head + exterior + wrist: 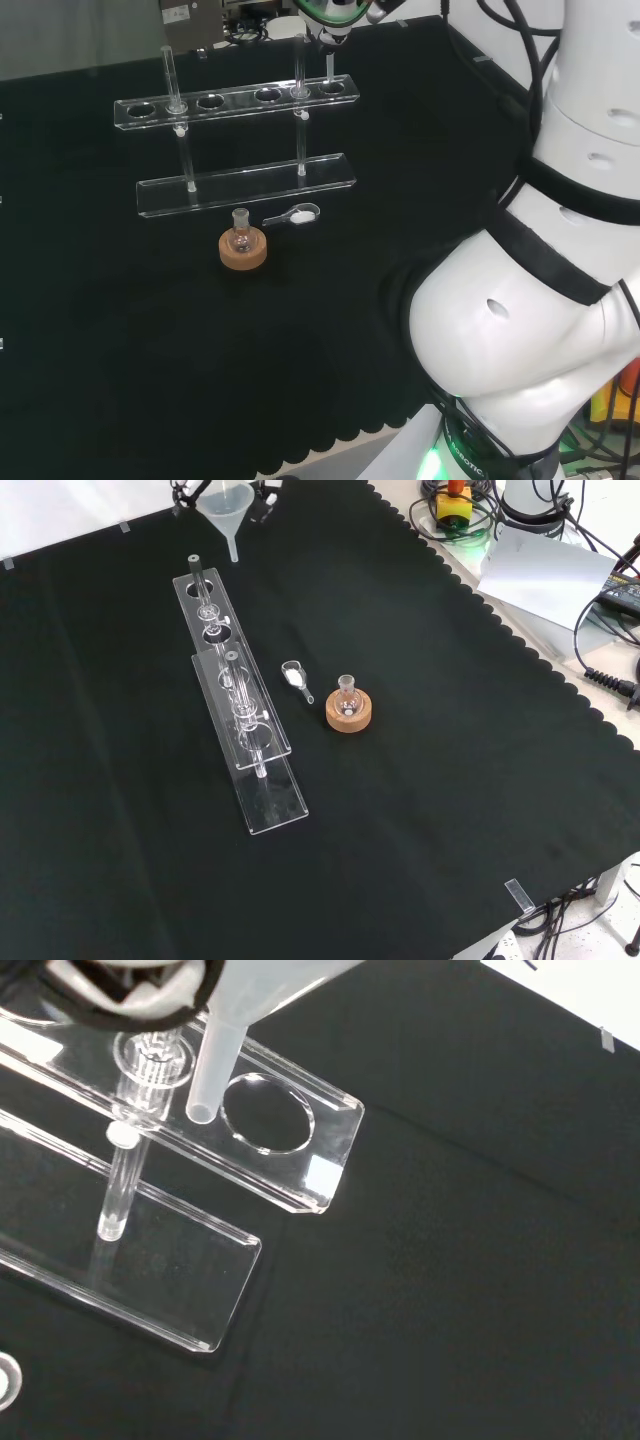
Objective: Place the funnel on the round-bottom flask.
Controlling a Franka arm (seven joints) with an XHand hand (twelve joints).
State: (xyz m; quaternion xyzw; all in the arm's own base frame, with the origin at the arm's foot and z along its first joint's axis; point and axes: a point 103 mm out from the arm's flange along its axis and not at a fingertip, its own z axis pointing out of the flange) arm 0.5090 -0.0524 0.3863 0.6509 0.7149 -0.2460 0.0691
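Observation:
A clear plastic funnel (224,502) hangs above the far end of the tube rack in the front view, and my hand (267,493) is shut on its cone. Its stem (330,64) points down near the rack's end hole (266,1112), seen close in the wrist view, where the stem (214,1058) hangs under my hand (128,984). The small round-bottom flask (240,234) (346,693) stands upright on a cork ring (245,255) (351,718) in front of the rack, well apart from the funnel.
A clear two-tier tube rack (240,102) (243,708) holds a few glass tubes (171,78). A small scoop with white powder (300,214) (294,674) lies between the rack and the flask. The arm's white links (540,300) stand at the head view's right.

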